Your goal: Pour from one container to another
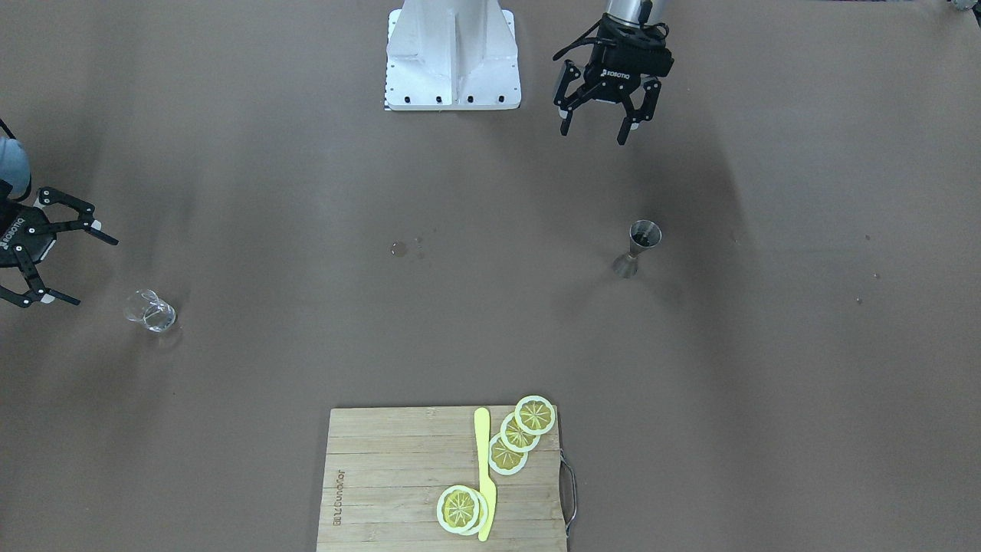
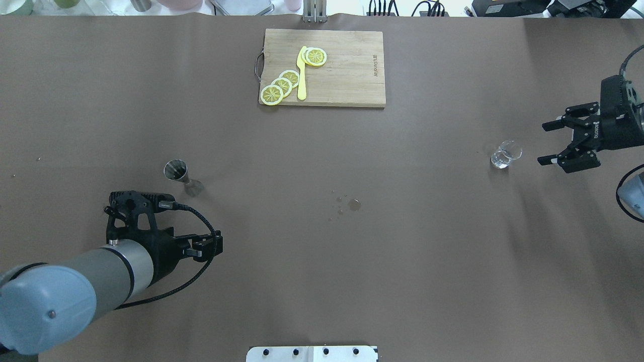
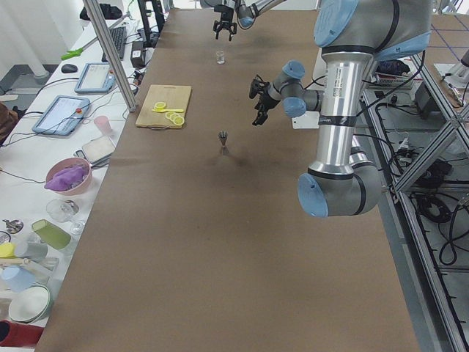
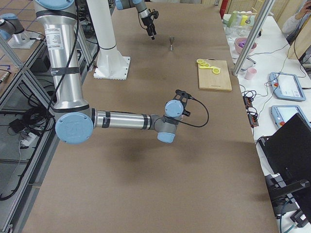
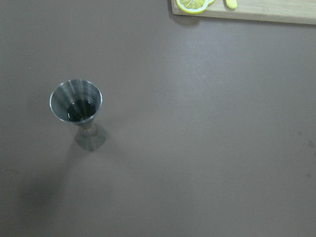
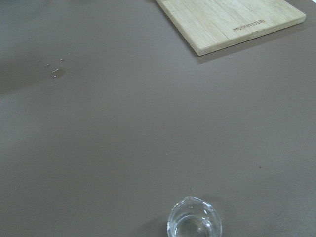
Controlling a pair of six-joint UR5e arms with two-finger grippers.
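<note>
A steel jigger (image 1: 644, 234) stands upright on the brown table with dark liquid in its top cup (image 5: 76, 101). My left gripper (image 1: 594, 135) hangs open and empty above the table, on the robot's side of the jigger and well apart from it. A small clear glass with a spout (image 1: 152, 310) stands across the table, also seen low in the right wrist view (image 6: 193, 225). My right gripper (image 1: 95, 271) is open, higher than the glass and a short gap from it, with its fingers (image 2: 551, 124) pointing toward the glass (image 2: 505, 153).
A wooden cutting board (image 1: 383, 475) lies at the table's far edge, bearing several lemon slices (image 1: 534, 414) and a yellow knife (image 1: 483, 468). A few spilled drops (image 1: 398, 248) mark the table's middle. The white robot base (image 1: 452, 54) stands between the arms.
</note>
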